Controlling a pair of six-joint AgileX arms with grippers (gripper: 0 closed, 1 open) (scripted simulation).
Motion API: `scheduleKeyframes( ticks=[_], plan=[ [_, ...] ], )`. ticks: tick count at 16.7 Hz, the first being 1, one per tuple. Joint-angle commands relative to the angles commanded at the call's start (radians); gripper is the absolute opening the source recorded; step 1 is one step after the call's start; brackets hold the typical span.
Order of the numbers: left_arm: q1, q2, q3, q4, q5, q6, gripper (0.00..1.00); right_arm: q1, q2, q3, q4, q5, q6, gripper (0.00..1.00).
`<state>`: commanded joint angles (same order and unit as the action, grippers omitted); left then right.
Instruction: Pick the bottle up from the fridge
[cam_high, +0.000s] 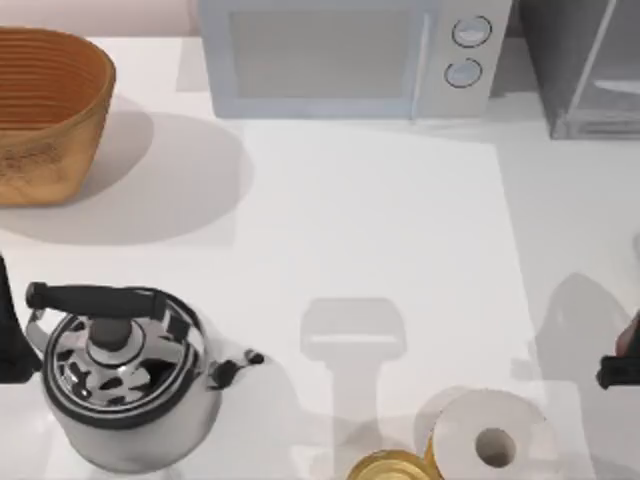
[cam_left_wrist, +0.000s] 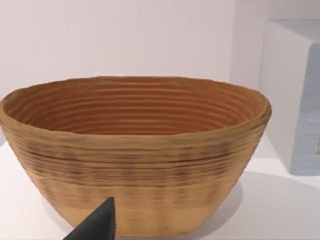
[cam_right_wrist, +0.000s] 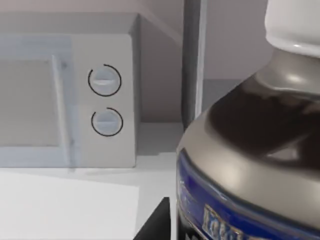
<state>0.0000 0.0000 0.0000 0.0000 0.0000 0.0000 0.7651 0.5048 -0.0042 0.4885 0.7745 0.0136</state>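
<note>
One bottle (cam_right_wrist: 250, 150) looms in the right wrist view: white cap, grey shoulder, dark band, blue label. It sits right against the right hand (cam_high: 620, 372) at the bench's right edge, away from the fridge (cam_high: 590, 70); whether its fingers pinch it, I cannot tell.

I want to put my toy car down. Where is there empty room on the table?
The big bare patch lies mid-table, between the microwave at the back, the basket and kettle on the left. The front right is crowded: paper roll touching the gold tin.
</note>
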Motion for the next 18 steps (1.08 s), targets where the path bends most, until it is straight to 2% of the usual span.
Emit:
scheduleKeyframes(
  ticks=[5,9,12,18],
  plan=[
    [0.0,0.0,0.0,0.0,0.0,0.0,1.0,0.313,0.202,-0.003,0.197,0.312,0.005,0.0],
    [0.0,0.0,0.0,0.0,0.0,0.0,1.0,0.476,0.307,-0.004,0.299,0.474,0.007,0.0],
    [0.0,0.0,0.0,0.0,0.0,0.0,1.0,0.516,0.332,-0.004,0.325,0.513,0.008,0.0],
    [0.0,0.0,0.0,0.0,0.0,0.0,1.0,0.499,0.344,-0.006,0.335,0.499,0.011,0.0]
  ],
)
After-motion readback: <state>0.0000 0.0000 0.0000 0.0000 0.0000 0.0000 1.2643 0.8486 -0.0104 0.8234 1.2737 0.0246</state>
